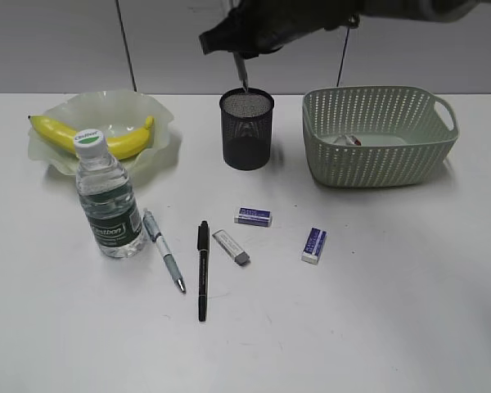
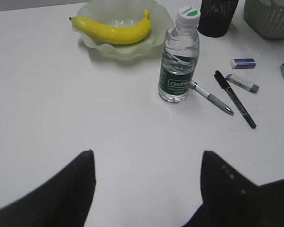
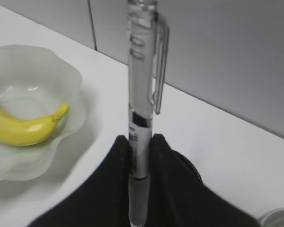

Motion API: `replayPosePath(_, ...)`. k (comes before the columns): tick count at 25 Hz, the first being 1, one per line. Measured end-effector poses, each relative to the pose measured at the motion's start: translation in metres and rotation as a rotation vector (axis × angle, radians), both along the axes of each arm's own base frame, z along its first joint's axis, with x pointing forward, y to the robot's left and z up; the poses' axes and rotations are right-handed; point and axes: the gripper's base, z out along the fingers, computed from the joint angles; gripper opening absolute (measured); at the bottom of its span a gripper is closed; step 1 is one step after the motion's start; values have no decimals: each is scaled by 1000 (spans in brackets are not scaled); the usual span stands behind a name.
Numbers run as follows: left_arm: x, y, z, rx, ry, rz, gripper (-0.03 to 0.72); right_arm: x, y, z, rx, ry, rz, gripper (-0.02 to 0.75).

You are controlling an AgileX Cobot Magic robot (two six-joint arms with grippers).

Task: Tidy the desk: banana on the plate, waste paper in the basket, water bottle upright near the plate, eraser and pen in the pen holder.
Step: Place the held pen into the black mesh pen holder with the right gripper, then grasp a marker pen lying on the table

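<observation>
Waste paper (image 1: 348,140) barely shows through the basket (image 1: 380,135), right of centre. Top centre, the right gripper (image 3: 141,156), partly cut off, pinches one clear pen (image 3: 143,94) above the pen holder (image 1: 246,128). Left gripper (image 2: 146,182) gapes empty. On the desk (image 1: 376,311): two pens, three erasers, one upright water bottle (image 1: 108,196), one banana (image 1: 94,136) on the plate (image 1: 159,151).

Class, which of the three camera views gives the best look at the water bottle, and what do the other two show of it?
The left wrist view: the water bottle stands whole, cap to base, its label large. The exterior view also shows the whole bottle, but smaller. The right wrist view shows none of it, though it shows the plate, banana and gripped pen.
</observation>
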Motion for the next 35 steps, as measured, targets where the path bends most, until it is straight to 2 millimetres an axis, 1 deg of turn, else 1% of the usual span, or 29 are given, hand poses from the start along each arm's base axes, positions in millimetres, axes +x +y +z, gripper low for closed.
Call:
replayPosePath(4,0,0,0,0,0,0,516,18,-3,-27,20,-43,-3,108)
replayPosePath(9,0,0,0,0,0,0,516,28,-5,-55,18,-32,-11,109)
replayPosePath(10,0,0,0,0,0,0,516,29,-6,-60,12,-24,-12,120)
replayPosePath(12,0,0,0,0,0,0,516,30,-6,-64,7,-16,-13,184)
replayPosePath(15,0,0,0,0,0,0,516,30,-7,-60,10,-22,-14,333)
replayPosePath(17,0,0,0,0,0,0,516,28,-8,-50,13,-29,-16,396)
replayPosePath(18,0,0,0,0,0,0,516,26,-9,-42,14,-30,-20,413)
replayPosePath(21,0,0,0,0,0,0,515,16,-18,-11,-4,-4,-41,430)
replayPosePath(22,0,0,0,0,0,0,515,11,-22,-1,-23,23,-52,433)
replayPosePath(24,0,0,0,-1,0,0,515,-4,-33,26,-65,80,-78,435)
replayPosePath(27,1,-1,2,-13,-11,-6,515,-36,-57,66,-151,202,-124,435)
replayPosePath(29,4,-4,10,-40,-36,-18,513,-61,-75,88,-242,300,-135,435)
replayPosePath(30,8,-7,15,-58,-44,-28,508,-74,-83,100,-267,321,-132,436)
replayPosePath(32,19,-15,22,-76,-33,-56,498,-98,-98,117,-315,368,-125,436)
replayPosePath(34,33,-24,27,-73,10,-103,487,-128,-115,135,-316,374,-116,436)
replayPosePath(35,42,-30,28,-69,39,-123,484,-140,-122,141,-310,372,-111,436)
